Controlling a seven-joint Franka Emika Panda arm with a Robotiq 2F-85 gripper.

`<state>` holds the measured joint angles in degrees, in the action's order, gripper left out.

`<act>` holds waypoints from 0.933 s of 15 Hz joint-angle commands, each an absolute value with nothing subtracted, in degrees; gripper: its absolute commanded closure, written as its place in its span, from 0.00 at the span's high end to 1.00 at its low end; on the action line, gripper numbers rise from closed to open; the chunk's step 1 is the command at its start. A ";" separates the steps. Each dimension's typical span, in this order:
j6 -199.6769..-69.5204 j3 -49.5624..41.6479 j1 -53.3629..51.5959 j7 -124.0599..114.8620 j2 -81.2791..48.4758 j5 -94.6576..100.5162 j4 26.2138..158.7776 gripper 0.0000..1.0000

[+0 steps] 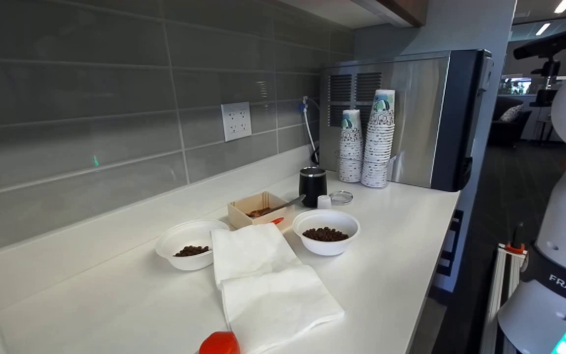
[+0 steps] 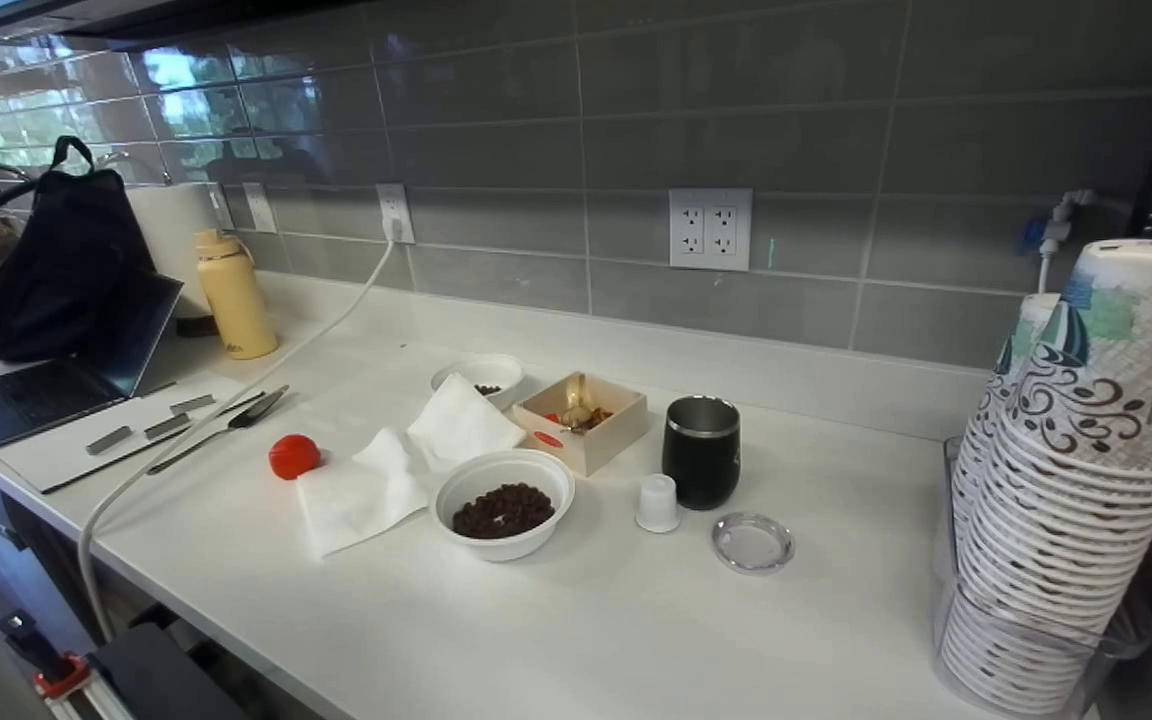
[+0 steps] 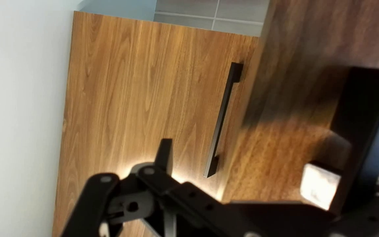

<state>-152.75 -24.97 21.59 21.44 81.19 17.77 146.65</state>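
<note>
My gripper (image 3: 243,166) is in the wrist view with its fingers wide apart, and nothing shows held between them. It is in front of a wooden cabinet door (image 3: 137,98) with a slim black bar handle (image 3: 222,118). The handle's lower end shows between the fingers, beyond them. A second wooden panel (image 3: 278,158), nearer and blurred, fills the right side. A large dark bar (image 3: 364,121) is close beside the right finger; I cannot tell whether they touch. The gripper is out of both exterior views; only the arm's base (image 1: 553,260) shows at the right of an exterior view.
The white counter (image 2: 576,640) holds bowls of dark pieces (image 2: 503,500) (image 2: 481,375), a wooden box (image 2: 586,430), a black tumbler (image 2: 701,450), a clear lid (image 2: 753,542), napkins (image 1: 278,300) and a red object (image 2: 294,456). Stacked cups (image 1: 379,142) stand by a steel machine (image 1: 415,118). An upper cabinet (image 1: 401,10) overhangs.
</note>
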 commanded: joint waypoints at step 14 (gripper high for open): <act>-155.31 -17.70 16.08 20.01 58.64 18.24 136.57 1.00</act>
